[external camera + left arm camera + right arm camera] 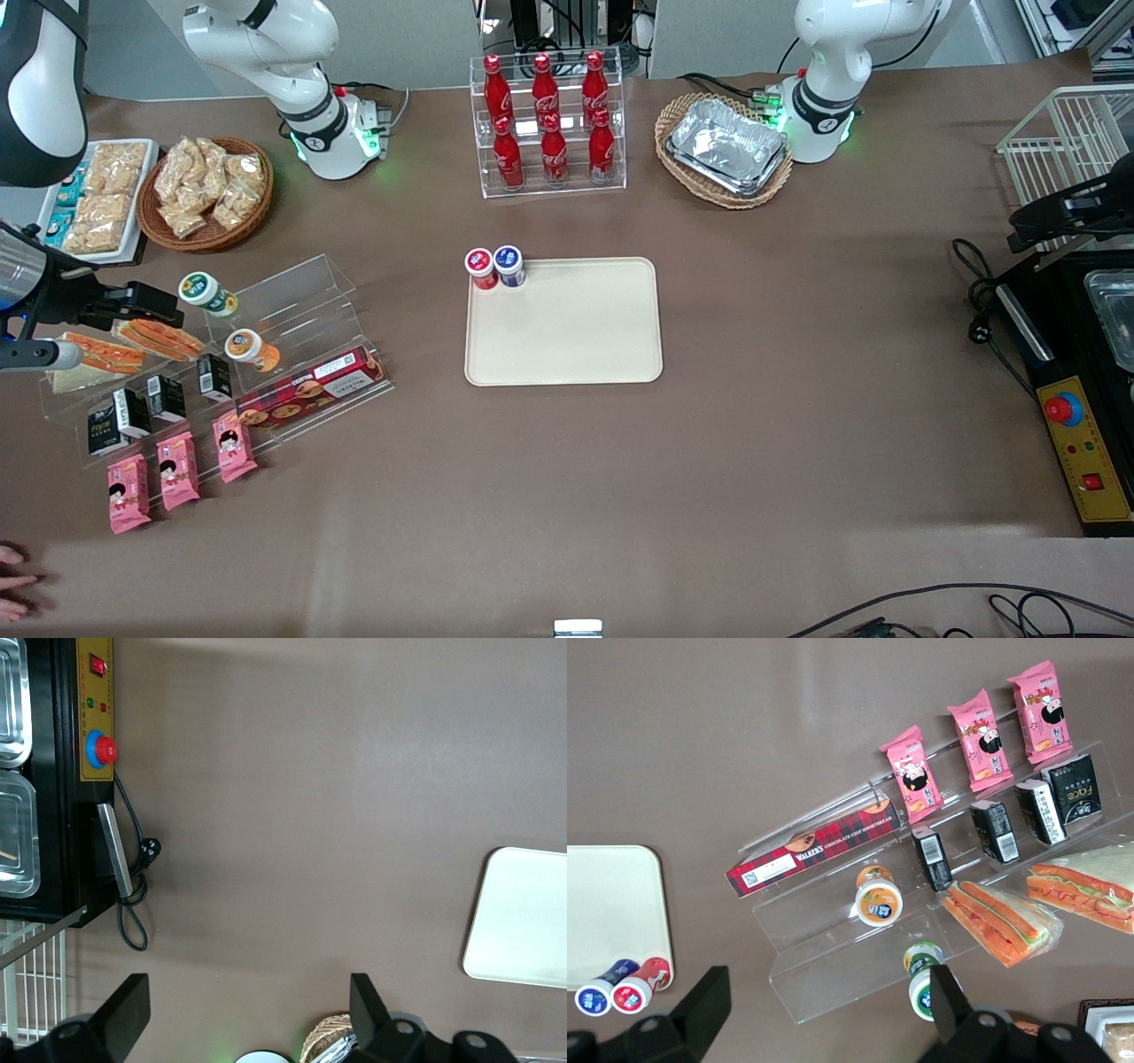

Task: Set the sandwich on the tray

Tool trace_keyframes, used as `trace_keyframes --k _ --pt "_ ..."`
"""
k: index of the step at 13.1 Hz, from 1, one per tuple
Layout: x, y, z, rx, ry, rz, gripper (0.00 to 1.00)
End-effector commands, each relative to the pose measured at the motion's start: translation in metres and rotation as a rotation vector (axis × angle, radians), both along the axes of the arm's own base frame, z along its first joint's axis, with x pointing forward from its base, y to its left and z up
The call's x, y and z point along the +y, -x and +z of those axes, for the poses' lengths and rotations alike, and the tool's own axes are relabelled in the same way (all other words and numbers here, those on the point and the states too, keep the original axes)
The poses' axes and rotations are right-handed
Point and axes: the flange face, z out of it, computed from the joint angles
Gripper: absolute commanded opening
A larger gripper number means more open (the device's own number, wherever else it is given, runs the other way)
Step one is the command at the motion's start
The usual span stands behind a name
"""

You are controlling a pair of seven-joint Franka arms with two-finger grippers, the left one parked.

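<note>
The sandwich (89, 359), a clear-wrapped wedge with pale bread and orange-red and green filling, lies on the clear acrylic rack (292, 292) toward the working arm's end of the table. It also shows in the right wrist view (1090, 881). A slimmer, mostly orange sandwich (161, 338) lies beside it. My right gripper (164, 308) hovers above the rack's upper step, open and empty (828, 992), near a green-capped bottle (923, 979). The cream tray (576, 337) lies at the table's middle, apart from the rack.
Two small bottles, red-capped (481, 266) and blue-capped (509, 264), stand on the tray's corner. The rack holds a tartan biscuit box (310, 390), black cartons and pink packets. A cola rack (547, 124), foil-tray basket (726, 146) and snack basket (208, 190) stand farther back.
</note>
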Motion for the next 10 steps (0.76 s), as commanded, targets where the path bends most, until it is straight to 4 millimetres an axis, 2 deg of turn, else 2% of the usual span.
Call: trace_keyframes --k 1,6,8,10 --pt "0.0 -0.001 0.005 -0.016 -0.024 -0.005 1.0" --pt "-0.003 -0.001 0.003 -0.01 -0.024 -0.013 1.0" --pt "-0.007 0.003 0.009 -0.01 -0.021 -0.066 1.0" --pt "-0.038 0.009 0.019 -0.023 -0.008 -0.238 1.0"
